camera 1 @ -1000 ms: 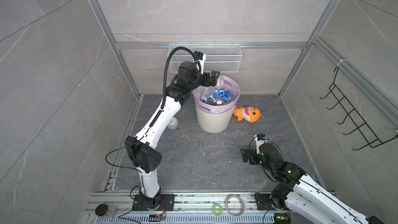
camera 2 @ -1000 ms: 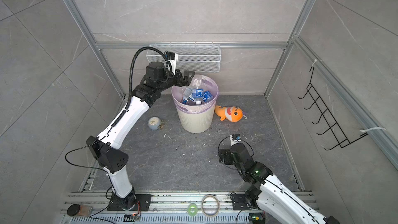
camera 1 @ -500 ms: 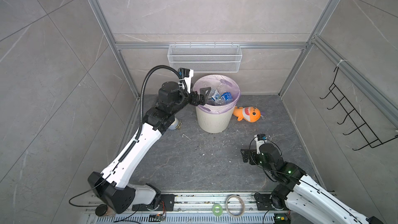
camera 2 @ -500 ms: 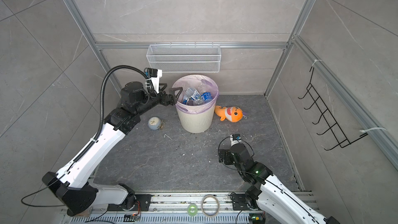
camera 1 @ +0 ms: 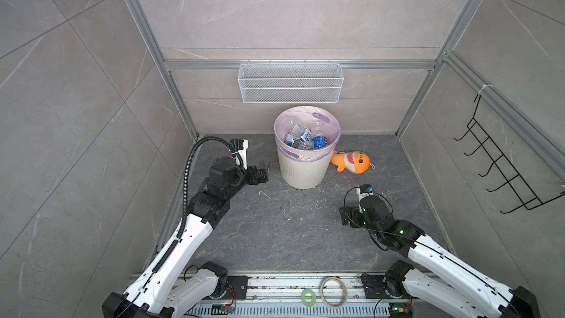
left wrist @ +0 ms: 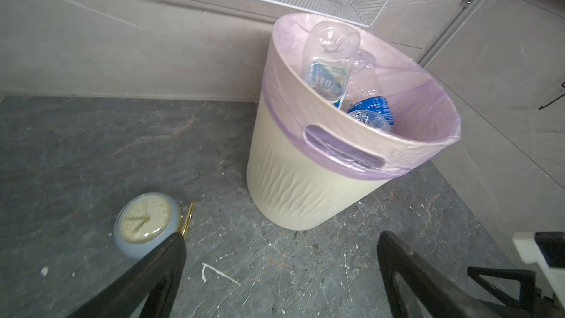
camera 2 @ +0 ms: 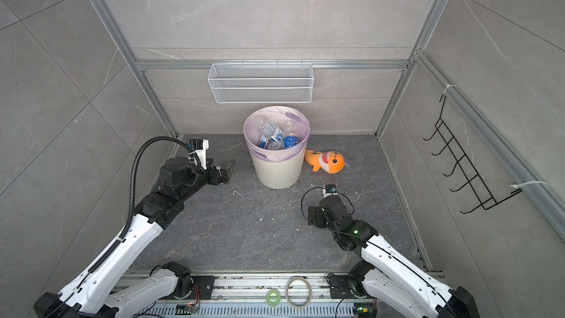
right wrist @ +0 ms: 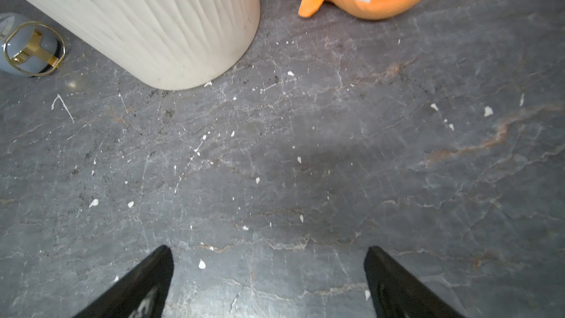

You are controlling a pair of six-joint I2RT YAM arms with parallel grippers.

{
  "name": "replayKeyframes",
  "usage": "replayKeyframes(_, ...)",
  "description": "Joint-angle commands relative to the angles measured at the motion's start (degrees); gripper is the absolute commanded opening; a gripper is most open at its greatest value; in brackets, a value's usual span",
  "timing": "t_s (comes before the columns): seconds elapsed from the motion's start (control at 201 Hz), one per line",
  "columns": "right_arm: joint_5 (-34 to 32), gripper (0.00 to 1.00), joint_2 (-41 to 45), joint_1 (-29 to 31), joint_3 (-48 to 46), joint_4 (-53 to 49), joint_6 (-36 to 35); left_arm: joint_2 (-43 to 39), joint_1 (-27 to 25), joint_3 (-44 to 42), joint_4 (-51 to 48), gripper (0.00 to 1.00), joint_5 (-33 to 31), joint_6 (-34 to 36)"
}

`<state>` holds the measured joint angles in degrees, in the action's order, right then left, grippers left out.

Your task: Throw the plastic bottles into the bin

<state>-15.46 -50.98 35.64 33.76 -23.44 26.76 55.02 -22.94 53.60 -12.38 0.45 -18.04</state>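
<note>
Your left gripper (left wrist: 279, 258) stands spread and empty at the bin's (camera 1: 301, 172) nine o'clock; your right gripper (right wrist: 269, 270), also agape, holds nothing at five o'clock; the plastic bottles (camera 1: 305, 140) lie inside the liner, so likely nothing remains.

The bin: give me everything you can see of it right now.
The bin is a round cream-white plastic wastebasket with wavy ribbed walls, tapering toward its base, standing upright on the dark stone floor by the back wall, below the wire basket. A pale lilac bag liner folds over the rim and shows through an oval handle slot. Inside lie several clear plastic bottles with blue labels. The orange plush shark lies close beside it; contact is unclear. Neither gripper touches it.
</note>
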Motion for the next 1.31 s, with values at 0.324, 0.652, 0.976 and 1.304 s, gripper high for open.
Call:
replayKeyframes(0.324,-14.7,1.0,-9.2,0.3,13.2,6.7,-10.8,-4.9,3.0,-11.6,4.5,1.0,-4.5,-2.2)
replayKeyframes(0.652,-8.4,1.0,-16.5,0.2,15.0,16.6,-24.4,-7.1,3.0,-22.4,18.4,1.0,-5.5,8.9)
replayKeyframes(0.976,-2.1,1.0,-13.1,-2.5,9.3,22.9,-25.0,-4.0,5.5,-31.0,31.3,1.0,-5.3,14.9)
replayKeyframes(1.304,-7.8,1.0,-10.4,-5.6,1.9,28.1,-25.7,-1.6,12.3,-37.6,44.7,1.0,-4.8,19.8)
